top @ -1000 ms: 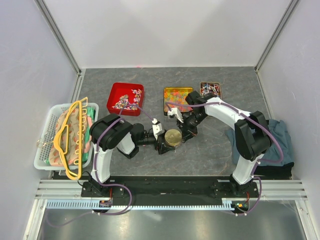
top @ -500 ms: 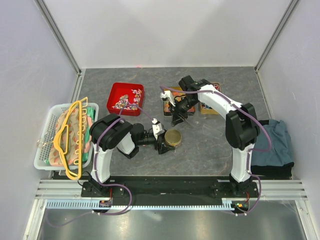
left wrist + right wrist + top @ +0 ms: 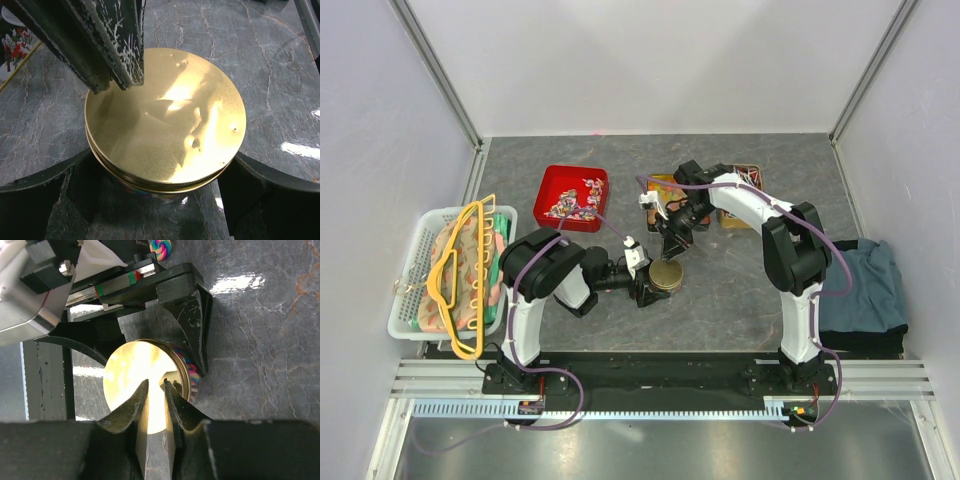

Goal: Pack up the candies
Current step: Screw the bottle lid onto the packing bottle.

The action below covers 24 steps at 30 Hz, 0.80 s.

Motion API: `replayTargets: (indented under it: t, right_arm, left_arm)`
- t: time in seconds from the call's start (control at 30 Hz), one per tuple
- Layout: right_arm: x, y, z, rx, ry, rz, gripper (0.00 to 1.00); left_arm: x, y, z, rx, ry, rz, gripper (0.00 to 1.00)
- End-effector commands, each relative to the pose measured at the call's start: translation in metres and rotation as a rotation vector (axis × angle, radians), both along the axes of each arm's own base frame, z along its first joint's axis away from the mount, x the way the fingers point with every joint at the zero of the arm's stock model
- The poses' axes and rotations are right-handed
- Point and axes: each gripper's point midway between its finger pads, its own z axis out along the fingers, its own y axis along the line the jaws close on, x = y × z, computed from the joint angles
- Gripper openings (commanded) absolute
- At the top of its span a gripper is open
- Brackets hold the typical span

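Note:
A round tin with a shiny gold lid (image 3: 667,276) stands on the grey table. My left gripper (image 3: 655,282) is shut on the tin's sides; the lid (image 3: 165,115) fills the left wrist view, with a finger (image 3: 30,195) on each side. My right gripper (image 3: 672,246) hovers just above the lid's far edge. Its fingertips (image 3: 156,385) are almost together with nothing between them, over the lid (image 3: 131,377). Candies (image 3: 575,200) lie in a red tray (image 3: 552,180), and more (image 3: 742,177) in a small tin at the back.
A flat rectangular printed tin (image 3: 663,186) lies behind the right gripper. A white basket (image 3: 408,262) with clothes and yellow hangers stands at the left. A blue-grey cloth (image 3: 868,290) lies at the right edge.
My right gripper pulled back from the round tin towards the far tins, then came part of the way back over the lid. The left gripper and the tin have not moved.

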Motion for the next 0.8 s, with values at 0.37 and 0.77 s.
replayTargets:
  t: [0.37,0.77]
  right_arm:
    - [-0.012,0.005,0.006,0.061,0.003,0.052,0.24]
    - [0.010,0.014,0.012,0.066,-0.050,0.044,0.31]
  left_arm:
    - [0.019,-0.003,0.025,-0.078,-0.157,0.055,0.87]
    - [0.019,-0.003,0.025,-0.078,-0.150,0.060,0.86]
